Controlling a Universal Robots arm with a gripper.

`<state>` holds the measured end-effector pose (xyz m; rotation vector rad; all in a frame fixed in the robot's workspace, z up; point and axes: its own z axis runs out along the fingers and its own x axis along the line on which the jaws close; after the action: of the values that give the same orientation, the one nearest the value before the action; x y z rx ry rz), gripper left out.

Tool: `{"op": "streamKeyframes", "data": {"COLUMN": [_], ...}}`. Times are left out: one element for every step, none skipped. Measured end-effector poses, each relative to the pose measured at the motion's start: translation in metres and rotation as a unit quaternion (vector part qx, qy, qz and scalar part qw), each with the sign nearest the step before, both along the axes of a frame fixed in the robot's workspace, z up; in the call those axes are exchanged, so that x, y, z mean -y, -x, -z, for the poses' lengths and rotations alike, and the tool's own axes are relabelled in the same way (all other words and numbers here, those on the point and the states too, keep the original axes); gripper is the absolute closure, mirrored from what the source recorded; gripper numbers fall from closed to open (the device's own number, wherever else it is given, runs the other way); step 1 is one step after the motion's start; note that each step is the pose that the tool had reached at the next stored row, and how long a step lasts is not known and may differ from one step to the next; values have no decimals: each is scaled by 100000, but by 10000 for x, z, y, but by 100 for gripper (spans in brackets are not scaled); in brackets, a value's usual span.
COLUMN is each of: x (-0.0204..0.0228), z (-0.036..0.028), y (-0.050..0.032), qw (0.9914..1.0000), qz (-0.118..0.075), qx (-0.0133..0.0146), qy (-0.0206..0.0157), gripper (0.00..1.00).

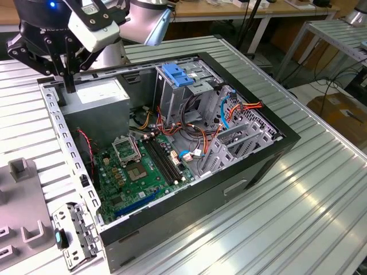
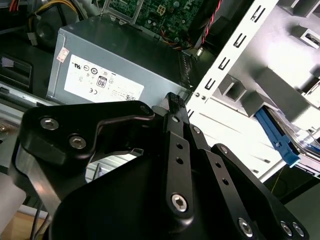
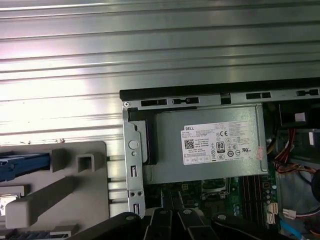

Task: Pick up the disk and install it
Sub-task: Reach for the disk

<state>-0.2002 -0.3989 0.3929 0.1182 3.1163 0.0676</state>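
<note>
nothing was done yet: my claw [image 1: 69, 85] hung closed and empty over the case [image 1: 172, 220], the disk [image 2: 279, 141] unpicked beside it.

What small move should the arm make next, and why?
Probably shift the pincer sideways, off the computer case, toward the grey holder where the disk lies. The pincer hangs shut and empty by the power supply, so the disk is not yet grasped.
</note>
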Motion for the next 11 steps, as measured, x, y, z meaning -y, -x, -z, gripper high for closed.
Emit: {"op": "streamKeyframes", "data": {"x": [0, 0, 0, 0, 0, 0, 0, 0, 0, 0, 0], "z": [0, 0, 0, 0, 0, 1, 1, 1, 1, 1, 1], "y": [8, 22, 35, 52, 61, 67, 81, 90, 96, 105, 112], "qw": [100000, 100000, 100000, 100000, 100000, 100000, 100000, 100000, 100000, 100000, 100000], "qz": [4, 2, 7, 6, 3, 1, 4, 3, 2, 4, 3], "qx": [-7, -27, -41, -62, -67, -75, -99, -115, -127, -144, -155], "qy": [0, 2, 3, 6, 1, -1, -1, 2, 4, 3, 1], "gripper": [89, 89, 89, 89, 89, 89, 89, 89, 89, 89, 89]}}
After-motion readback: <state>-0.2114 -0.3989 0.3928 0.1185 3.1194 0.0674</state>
